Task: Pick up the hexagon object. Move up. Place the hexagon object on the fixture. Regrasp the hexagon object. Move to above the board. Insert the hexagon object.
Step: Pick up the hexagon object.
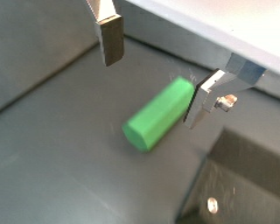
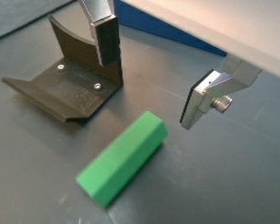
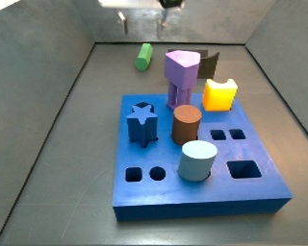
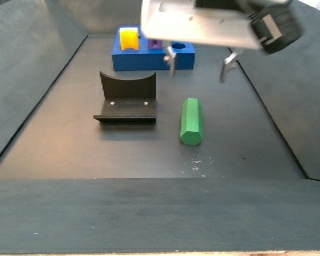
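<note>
well, starting at the left of the side view taken from the far end of the floor, the fixture [image 4: 128,98] sits on its base plate with its upright back toward the board [image 4: 149,48], which lies further off and carries a yellow block [image 4: 129,40]. just to the right of the fixture, apart from it, the hexagon object [image 4: 190,121] lies flat on the dark floor [image 4: 69,150], its long side running away from the camera. above it and a little further right hangs the gripper [image 4: 198,63], its two fingers spread wide with nothing between them, clear of the green peg.

in both wrist views the silver fingers [image 1: 109,39] stand well apart and the hexagon object [image 1: 160,112] lies on the floor below the gap, untouched; the fixture [image 2: 73,74] shows beside one finger in a wrist view, and the green peg [image 2: 122,159] rests just off its base plate.

in the side view from the board's end, the board [image 3: 195,192] fills the foreground. left to right it bears a dark blue star peg [image 3: 142,123], a purple peg, a brown cylinder [image 3: 187,123], a pale cylinder [image 3: 198,159] and the yellow block [image 3: 219,94]. the hexagon object [image 3: 143,56] lies beyond the board near the back wall, under the gripper [image 3: 146,8], which is mostly cut off at the frame edge.
</note>
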Available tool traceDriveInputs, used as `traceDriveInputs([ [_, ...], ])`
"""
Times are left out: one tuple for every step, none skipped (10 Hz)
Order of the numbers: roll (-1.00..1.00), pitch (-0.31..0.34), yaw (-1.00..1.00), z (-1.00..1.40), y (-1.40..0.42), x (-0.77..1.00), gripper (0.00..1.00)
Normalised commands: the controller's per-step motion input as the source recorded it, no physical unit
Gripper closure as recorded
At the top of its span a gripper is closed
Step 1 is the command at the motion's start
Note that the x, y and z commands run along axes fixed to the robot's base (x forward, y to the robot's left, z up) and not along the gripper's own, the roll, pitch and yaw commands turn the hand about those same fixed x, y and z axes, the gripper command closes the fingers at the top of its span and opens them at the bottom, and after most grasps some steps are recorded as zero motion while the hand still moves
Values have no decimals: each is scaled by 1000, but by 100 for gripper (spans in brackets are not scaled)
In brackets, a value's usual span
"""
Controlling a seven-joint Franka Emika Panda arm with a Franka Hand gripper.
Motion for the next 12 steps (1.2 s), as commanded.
traceDriveInputs([
  [-7,0,-211,-1000,0,394,0],
  [-56,0,-137,-1000,0,326,0],
  [-120,0,-63,-923,103,180,0],
  [-204,0,0,-800,217,6,0],
  [-303,7,157,-569,240,0,0],
  [-417,87,391,-271,189,0,0],
  [-460,69,400,-197,209,-9,0],
  [-444,94,371,-223,177,0,0],
  [-404,107,300,-294,103,0,0],
  [-337,123,200,-400,40,0,0],
  [-301,104,117,-397,23,0,0],
  [-134,13,9,-209,0,0,0],
])
